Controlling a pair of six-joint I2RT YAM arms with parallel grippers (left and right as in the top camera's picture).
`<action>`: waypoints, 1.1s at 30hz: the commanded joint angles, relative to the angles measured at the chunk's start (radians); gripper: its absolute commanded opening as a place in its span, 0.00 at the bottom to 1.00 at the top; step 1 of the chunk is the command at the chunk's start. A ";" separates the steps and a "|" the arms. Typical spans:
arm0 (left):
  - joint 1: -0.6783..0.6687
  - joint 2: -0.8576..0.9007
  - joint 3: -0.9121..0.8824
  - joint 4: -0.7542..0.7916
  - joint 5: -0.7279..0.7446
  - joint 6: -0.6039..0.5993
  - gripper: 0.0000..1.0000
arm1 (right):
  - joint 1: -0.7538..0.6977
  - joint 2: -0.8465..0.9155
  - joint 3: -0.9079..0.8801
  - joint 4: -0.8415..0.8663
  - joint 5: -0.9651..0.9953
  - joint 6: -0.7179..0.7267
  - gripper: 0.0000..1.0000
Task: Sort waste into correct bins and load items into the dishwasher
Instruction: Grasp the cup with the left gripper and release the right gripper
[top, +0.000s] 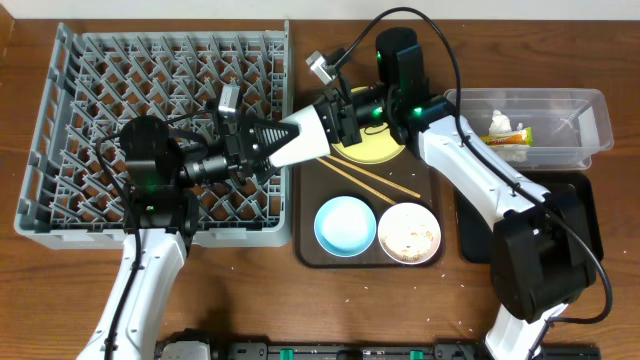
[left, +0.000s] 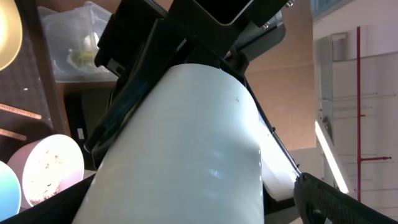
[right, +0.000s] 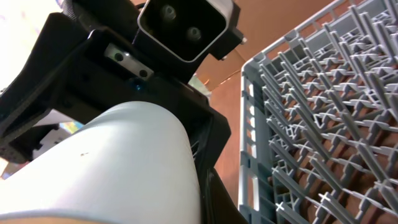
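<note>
We judge the white cup light, rigid, slick and breakable, best pinched across its wall near one end. It hangs in the air between the dish rack and the brown tray. The right gripper has its jaws clamped on one end, and the left gripper's open jaws are closing around the other.

No legible text anywhere.

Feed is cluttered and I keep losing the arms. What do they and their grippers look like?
The left arm and right arm have white links, black joint housings and green lights. The left gripper and right gripper are black, tapered, each with a grey camera box. A black cable loops over the right arm.
</note>
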 joint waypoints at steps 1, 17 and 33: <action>0.005 0.004 0.005 0.007 0.003 -0.005 0.94 | 0.010 0.006 0.012 -0.003 0.068 0.023 0.01; 0.005 0.004 0.005 0.006 0.004 -0.005 0.59 | 0.020 0.006 0.012 -0.004 0.077 0.025 0.01; 0.005 0.004 0.005 0.017 0.003 0.018 0.27 | 0.011 0.006 0.012 0.001 0.069 0.032 0.53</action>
